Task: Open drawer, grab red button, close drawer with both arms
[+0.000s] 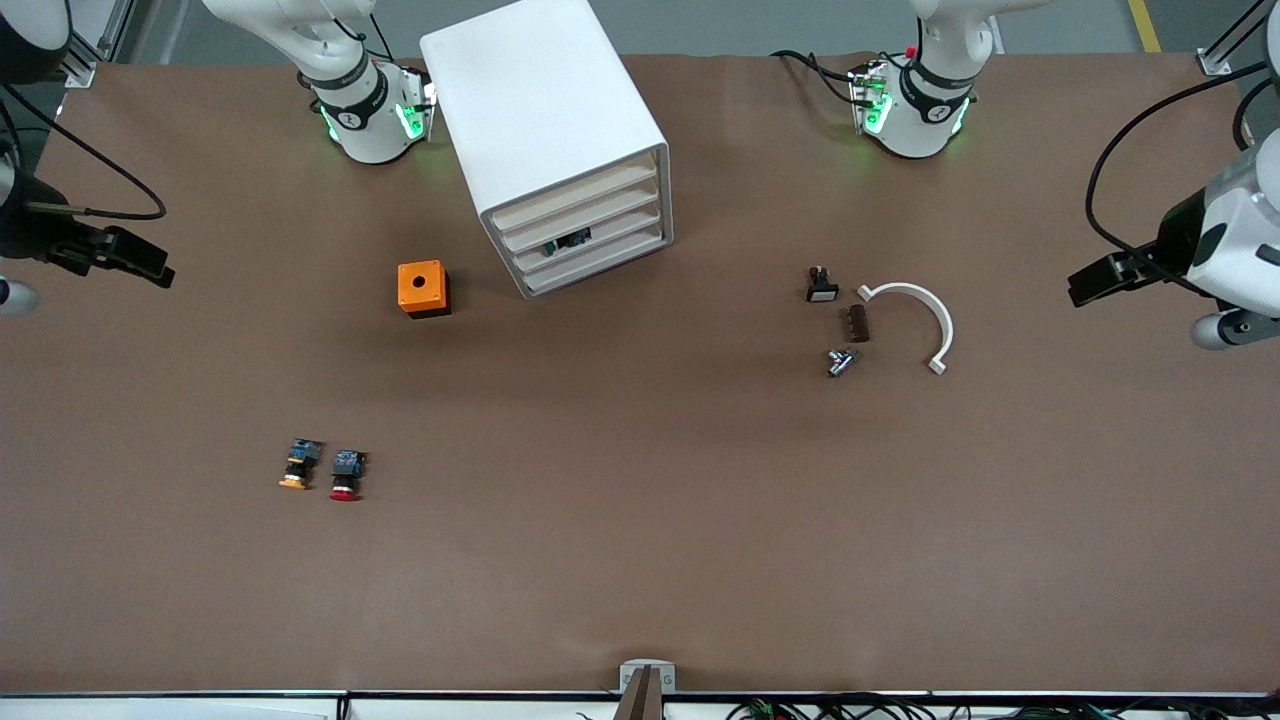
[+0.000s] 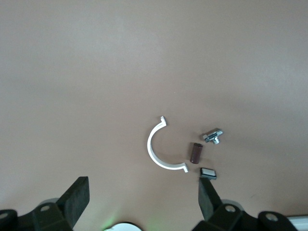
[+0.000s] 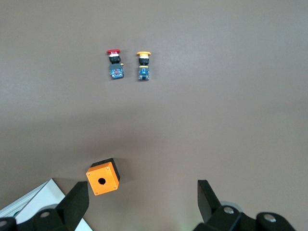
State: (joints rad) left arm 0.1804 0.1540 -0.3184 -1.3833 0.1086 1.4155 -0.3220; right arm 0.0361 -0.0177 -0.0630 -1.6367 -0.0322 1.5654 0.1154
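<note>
The white four-drawer cabinet stands between the arm bases, its front turned toward the front camera. The drawer, second from top, is shut. The button with the red cap lies on the table nearer the front camera, toward the right arm's end; it also shows in the right wrist view. My right gripper hangs open and empty over the right arm's end of the table, its gap wide. My left gripper hangs open and empty over the left arm's end, its gap wide.
An orange-yellow-capped button lies beside the red one. An orange box with a hole sits beside the cabinet. Toward the left arm's end lie a white half ring, a brown piece, a metal bolt and a small black switch.
</note>
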